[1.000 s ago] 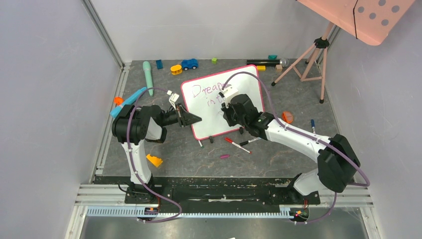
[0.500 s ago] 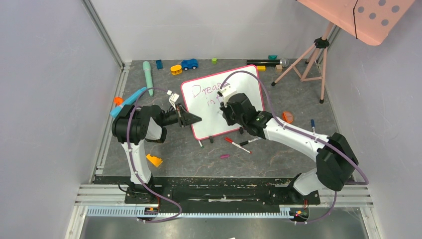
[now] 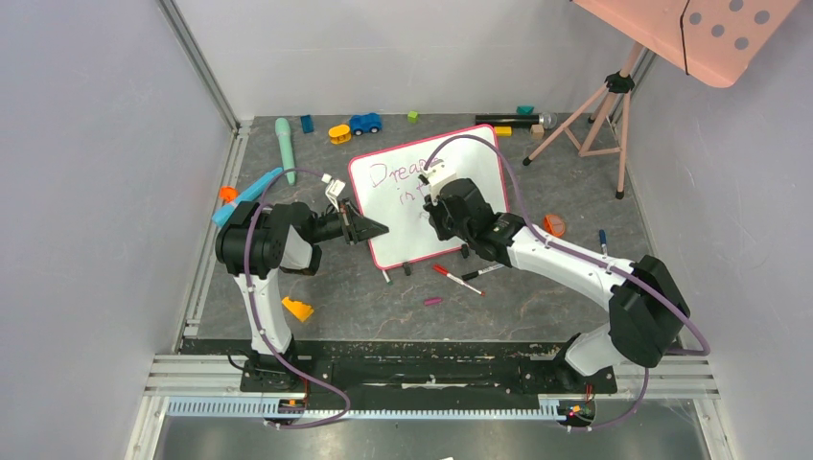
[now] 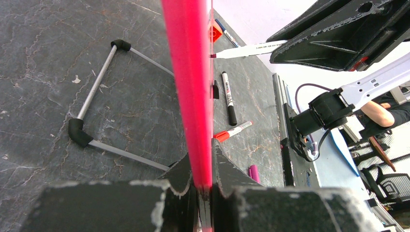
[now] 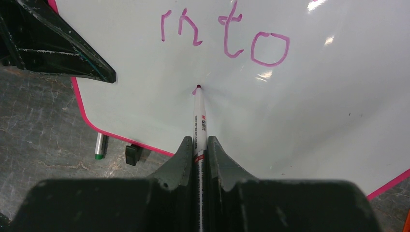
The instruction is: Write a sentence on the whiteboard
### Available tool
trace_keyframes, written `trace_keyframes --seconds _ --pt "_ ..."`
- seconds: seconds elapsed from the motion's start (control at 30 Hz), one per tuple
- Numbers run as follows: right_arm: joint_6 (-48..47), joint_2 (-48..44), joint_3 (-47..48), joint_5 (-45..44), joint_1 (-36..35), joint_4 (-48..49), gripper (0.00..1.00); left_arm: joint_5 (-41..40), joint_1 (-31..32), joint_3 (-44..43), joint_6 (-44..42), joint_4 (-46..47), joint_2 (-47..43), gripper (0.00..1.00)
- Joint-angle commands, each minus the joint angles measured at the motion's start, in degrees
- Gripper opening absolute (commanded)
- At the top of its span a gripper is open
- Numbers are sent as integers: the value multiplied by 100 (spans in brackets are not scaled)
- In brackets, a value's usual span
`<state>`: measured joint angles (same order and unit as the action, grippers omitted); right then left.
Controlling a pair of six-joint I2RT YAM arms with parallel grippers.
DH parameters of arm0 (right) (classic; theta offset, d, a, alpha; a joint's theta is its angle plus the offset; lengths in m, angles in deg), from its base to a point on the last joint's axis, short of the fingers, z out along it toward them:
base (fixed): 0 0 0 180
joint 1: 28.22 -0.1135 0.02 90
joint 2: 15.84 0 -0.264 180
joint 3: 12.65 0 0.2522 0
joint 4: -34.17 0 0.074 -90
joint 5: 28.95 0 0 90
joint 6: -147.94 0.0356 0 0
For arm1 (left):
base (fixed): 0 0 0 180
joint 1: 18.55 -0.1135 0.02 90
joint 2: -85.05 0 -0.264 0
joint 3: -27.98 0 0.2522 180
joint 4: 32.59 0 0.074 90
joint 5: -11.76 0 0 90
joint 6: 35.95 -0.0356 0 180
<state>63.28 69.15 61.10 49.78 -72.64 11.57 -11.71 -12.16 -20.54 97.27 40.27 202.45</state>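
The whiteboard (image 3: 407, 240), white with a pink-red frame, stands tilted on the table. Two purple lines of the sentence (image 3: 395, 174) show on it, "Drea…" above and "into" (image 5: 225, 36) below. My left gripper (image 3: 381, 230) is shut on the board's left edge, and the left wrist view has the pink frame (image 4: 191, 72) pinched between the jaws of that gripper (image 4: 202, 164). My right gripper (image 5: 199, 145) is shut on a white marker (image 5: 198, 116). Its tip touches the board under "into", beside a small purple mark. From above, the right gripper (image 3: 433, 206) hides part of the writing.
Loose markers (image 3: 458, 280) and a purple cap (image 3: 433, 301) lie in front of the board. A green-tipped marker (image 5: 100, 146) and a black clip foot (image 5: 132, 153) sit at its lower edge. A tripod (image 3: 594, 115) stands back right, with toys (image 3: 364, 123) along the back and an orange wedge (image 3: 297, 309) near left.
My right wrist has shifted slightly left over the board with the marker. The left arm and the board have not moved.
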Motion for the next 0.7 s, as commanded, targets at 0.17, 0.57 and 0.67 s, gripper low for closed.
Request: trace_keyframes --seconds 0.17,0.57,0.67 --pt "-9 -207 -383 18 8 14 0 -97 -112 7 -1070 258 250 2" --pt "-82 -138 -199 -105 14 15 0 -100 -110 10 -1071 258 254 2" --pt "-121 -73 -23 -150 20 -17 0 -98 -112 10 -1076 258 255 2"
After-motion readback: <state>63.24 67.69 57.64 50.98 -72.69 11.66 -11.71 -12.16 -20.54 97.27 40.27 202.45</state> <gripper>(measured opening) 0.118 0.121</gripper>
